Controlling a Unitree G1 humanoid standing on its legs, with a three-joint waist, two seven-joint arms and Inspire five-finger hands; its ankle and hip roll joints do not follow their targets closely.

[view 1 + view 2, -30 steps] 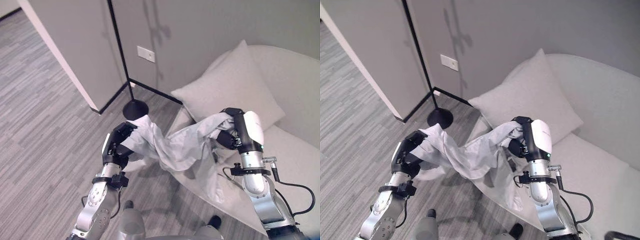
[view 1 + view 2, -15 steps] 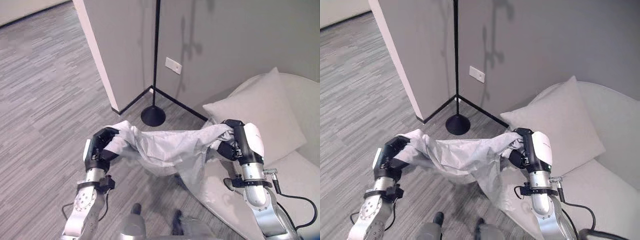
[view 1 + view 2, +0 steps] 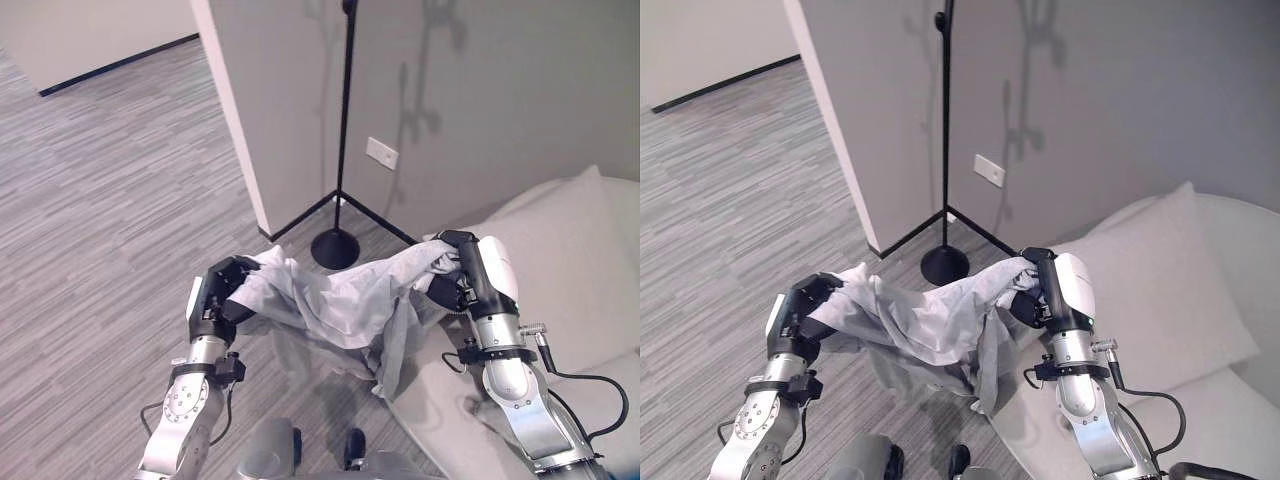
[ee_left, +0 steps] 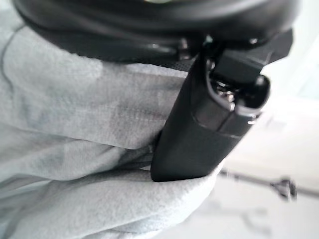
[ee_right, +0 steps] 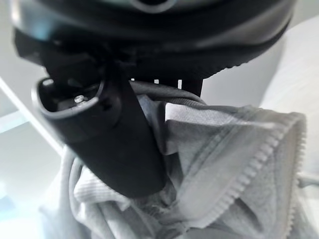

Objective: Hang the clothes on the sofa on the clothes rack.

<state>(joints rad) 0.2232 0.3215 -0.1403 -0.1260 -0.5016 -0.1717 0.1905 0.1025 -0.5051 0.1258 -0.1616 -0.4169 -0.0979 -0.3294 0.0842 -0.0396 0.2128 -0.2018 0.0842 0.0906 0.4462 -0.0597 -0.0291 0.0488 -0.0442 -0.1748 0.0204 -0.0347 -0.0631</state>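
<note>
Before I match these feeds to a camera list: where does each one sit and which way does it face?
Left eye view: head, looking down; pale grey zip-up garment stretched between left hand and right hand, black clothes rack beyond.
Right eye view: same scene, slightly offset; light grey sofa.
Left wrist view: along its thumb, pressed into the cloth.
Right wrist view: along its thumb, on the zipper edge.
Shared: the garment.
</note>
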